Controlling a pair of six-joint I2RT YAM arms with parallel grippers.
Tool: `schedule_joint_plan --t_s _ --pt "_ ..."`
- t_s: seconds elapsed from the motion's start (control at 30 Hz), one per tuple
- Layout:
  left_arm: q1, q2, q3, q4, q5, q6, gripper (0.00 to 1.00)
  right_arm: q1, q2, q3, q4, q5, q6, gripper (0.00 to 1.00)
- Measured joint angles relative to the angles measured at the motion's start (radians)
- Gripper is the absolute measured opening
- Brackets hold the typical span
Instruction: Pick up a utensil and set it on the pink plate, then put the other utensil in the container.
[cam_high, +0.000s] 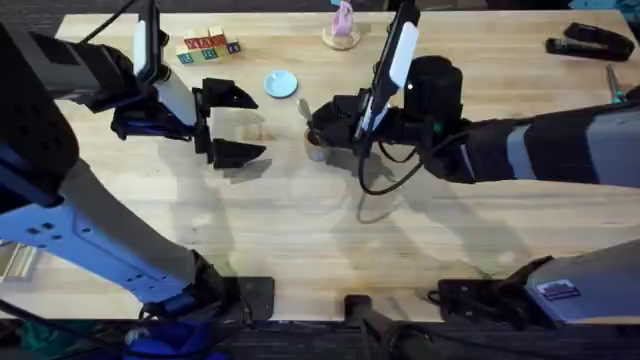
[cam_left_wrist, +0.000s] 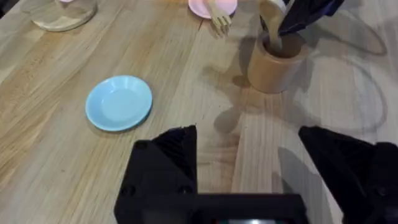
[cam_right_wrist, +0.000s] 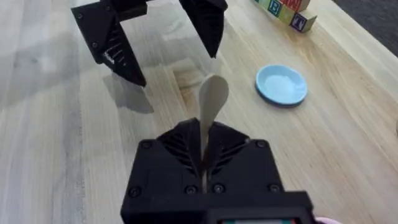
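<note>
Second step in hand: spoon going into the cup.

- Fork (cam_left_wrist: 219, 18) already lies on the pink plate (cam_left_wrist: 200, 9), top centre of the left wrist view, tines hanging past the rim. First step looks done.
- Right gripper (cam_right_wrist: 204, 163) has its jaws clenched on the spoon (cam_right_wrist: 211, 102); the handle is pinched between them and the bowl sticks out ahead.
- In the overhead view the right gripper (cam_high: 330, 118) sits at centre frame, right over the wooden cup (cam_high: 317, 147). In the left wrist view the spoon (cam_left_wrist: 271, 18) stands in the cup (cam_left_wrist: 273, 62), with dark fingers above it.
- Left gripper (cam_high: 226, 125), left of centre, hangs with jaws released, holding nothing, near the blue plate (cam_high: 281, 83).

Next move, as I judge it: release the spoon so that it drops fully inside, then lift straight up so the cup isn't tipped. How deep the spoon sits can't be told.
</note>
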Motion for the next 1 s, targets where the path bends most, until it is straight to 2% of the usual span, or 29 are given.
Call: schedule_joint_plan --t_s 0.17,0.23,0.27,0.43,0.47,0.53,1.0 --pt "0.0 0.0 0.0 0.0 0.0 0.0 0.993 0.0 0.0 0.0 -0.001 0.0 0.0 0.034" --pt "0.0 0.0 0.0 0.0 0.0 0.0 0.993 0.0 0.0 0.0 -0.001 0.0 0.001 0.067" --pt "0.0 0.0 0.0 0.0 0.0 0.0 0.993 0.0 0.0 0.0 -0.002 0.0 0.0 0.153" --pt "0.0 0.0 0.0 0.0 0.0 0.0 0.993 0.0 0.0 0.0 -0.005 0.0 0.0 0.856" --pt "0.0 0.0 0.0 0.0 0.0 0.0 0.993 0.0 0.0 0.0 -0.005 0.0 -0.005 0.963" --pt "0.0 0.0 0.0 0.0 0.0 0.0 0.993 0.0 0.0 0.0 -0.005 0.0 -0.007 0.993" --pt "0.0 0.0 0.0 0.002 0.0 0.0 0.993 0.0 -0.013 -0.001 -0.019 0.033 0.002 0.996"
